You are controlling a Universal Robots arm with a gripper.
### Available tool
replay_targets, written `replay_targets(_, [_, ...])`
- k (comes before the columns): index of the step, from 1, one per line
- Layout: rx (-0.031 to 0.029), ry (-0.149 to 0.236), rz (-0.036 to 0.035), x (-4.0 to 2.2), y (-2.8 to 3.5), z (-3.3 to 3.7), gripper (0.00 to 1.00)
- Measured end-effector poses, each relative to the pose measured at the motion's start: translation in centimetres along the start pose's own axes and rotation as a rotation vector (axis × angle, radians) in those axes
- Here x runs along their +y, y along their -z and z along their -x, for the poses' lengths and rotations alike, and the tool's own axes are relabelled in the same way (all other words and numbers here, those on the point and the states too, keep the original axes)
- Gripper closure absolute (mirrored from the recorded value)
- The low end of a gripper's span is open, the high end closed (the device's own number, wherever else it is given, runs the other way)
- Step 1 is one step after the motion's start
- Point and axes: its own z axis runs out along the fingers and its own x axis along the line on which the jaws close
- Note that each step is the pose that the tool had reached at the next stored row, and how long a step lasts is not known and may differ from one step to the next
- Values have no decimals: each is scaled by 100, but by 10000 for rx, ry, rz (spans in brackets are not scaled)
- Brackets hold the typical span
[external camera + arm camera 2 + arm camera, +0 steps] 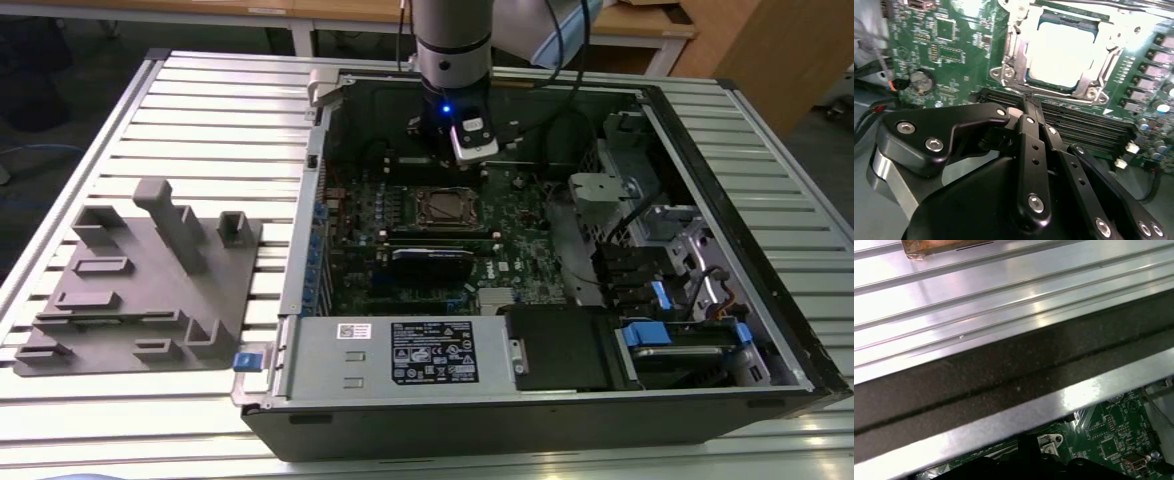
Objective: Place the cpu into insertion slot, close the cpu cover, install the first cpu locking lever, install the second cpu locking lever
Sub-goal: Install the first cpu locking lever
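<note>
The cpu [1061, 50] lies in the insertion slot [445, 208] on the green board, its silver-grey top bright in the second wrist view. The cpu cover [1013, 47], a silvery frame, lies flat around the chip. I cannot make out how the locking levers stand. My gripper [1028, 102] hangs just above the board beside the socket, over the long black memory slots [1089, 125]. Its black fingers [1030, 140] are shut together with nothing between them. In the exterior view the gripper [445, 163] sits just beyond the socket's far edge.
The open computer case [307, 250] lies on a slatted metal table [200, 120]. A grey fixture block [147, 280] stands at the exterior view's left. Power supply [427, 355], drive bays [667, 330] and cables [627, 210] crowd the case. The case's rim [1019, 415] passes close to the wrist.
</note>
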Motion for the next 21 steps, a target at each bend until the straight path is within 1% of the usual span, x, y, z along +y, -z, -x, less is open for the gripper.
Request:
replay_targets(2, [197, -11, -149, 1, -4, 0, 89])
replay_targets(3, [272, -14, -212, 1, -5, 0, 89])
replay_targets(5, [310, -14, -282, 2, -7, -1, 89])
replay_targets(6, [326, -10, -344, 3, -7, -1, 89])
replay_targets(7, [323, -6, -367, 3, -8, -1, 89])
replay_targets(13, [316, -3, -387, 3, -8, -1, 89])
replay_targets(15, [316, -3, -389, 5, 7, 0, 89])
replay_targets(18, [317, -4, -387, 11, 49, 5, 89])
replay_targets(21, [317, -4, -385, 12, 53, 5, 89])
